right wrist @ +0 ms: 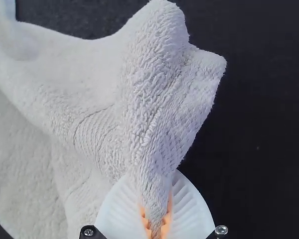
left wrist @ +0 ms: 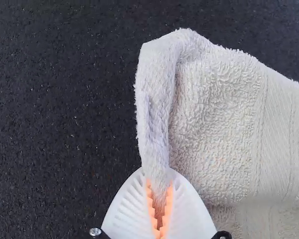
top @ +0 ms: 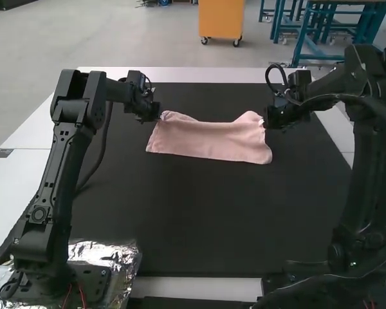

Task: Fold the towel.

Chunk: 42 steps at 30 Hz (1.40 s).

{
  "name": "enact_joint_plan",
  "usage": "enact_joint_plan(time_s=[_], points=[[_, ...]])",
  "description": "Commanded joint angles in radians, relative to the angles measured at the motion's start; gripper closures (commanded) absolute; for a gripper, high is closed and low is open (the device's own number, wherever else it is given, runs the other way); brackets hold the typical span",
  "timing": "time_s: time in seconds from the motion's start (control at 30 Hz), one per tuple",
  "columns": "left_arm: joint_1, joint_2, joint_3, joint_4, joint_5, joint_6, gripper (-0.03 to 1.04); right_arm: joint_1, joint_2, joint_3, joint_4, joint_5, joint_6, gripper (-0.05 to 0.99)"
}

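Black, grainy mat [top: 199,225] covered most of the white table [top: 32,129], and the pink towel [top: 209,140] was out near its far side. The towel's long way ran from side to side — right between the two grippers, so neither arm was nearer. The left gripper [left wrist: 158,180] was closed on the far corner at its end, and the right gripper [right wrist: 157,191] was closed on a bunched bit of the far edge at the other end. The near edge lay toward the arm bases, so a fold would likely need both hands to bring the far edge over to it, side by side. If one hand went faster, the fold might come out crooked.

The towel was soft and fluffy, with tiny loops and a flat woven band [left wrist: 276,144] near one end. Its top edge dipped in the middle and rose at both ends, like a wide smile. Cloth showed under cloth too, but it was hard to tell how many layers there were. The white fingers [left wrist: 127,211] had ribs, and their orange pads [left wrist: 153,211] had little bumps, like teeth — good for pinching fluffy cloth
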<state>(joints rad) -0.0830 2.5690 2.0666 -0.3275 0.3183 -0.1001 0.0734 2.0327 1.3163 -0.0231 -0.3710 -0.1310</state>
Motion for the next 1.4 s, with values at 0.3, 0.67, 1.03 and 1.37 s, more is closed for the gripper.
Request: enact_joint_plan(time_s=[0.3, 0.67, 1.03, 1.37], points=[[0.029, -0.087, 0.058, -0.180, 0.045, -0.010, 0.99, -0.007, -0.016, 0.012, 0.005, -0.006, -0.002, 0.96], [0.075, -0.256, -0.143, -0.150, 0.050, 0.011, 0.99, -0.023, -0.026, 0.008, -0.026, -0.009, -0.033, 0.96], [0.065, -0.444, -0.395, -0.068, 0.050, 0.031, 0.99, -0.023, -0.104, -0.014, -0.086, -0.023, -0.035, 0.96], [0.054, -0.587, -0.669, 0.065, 0.011, 0.037, 0.99, -0.024, -0.181, -0.104, -0.118, -0.046, -0.036, 0.96]])
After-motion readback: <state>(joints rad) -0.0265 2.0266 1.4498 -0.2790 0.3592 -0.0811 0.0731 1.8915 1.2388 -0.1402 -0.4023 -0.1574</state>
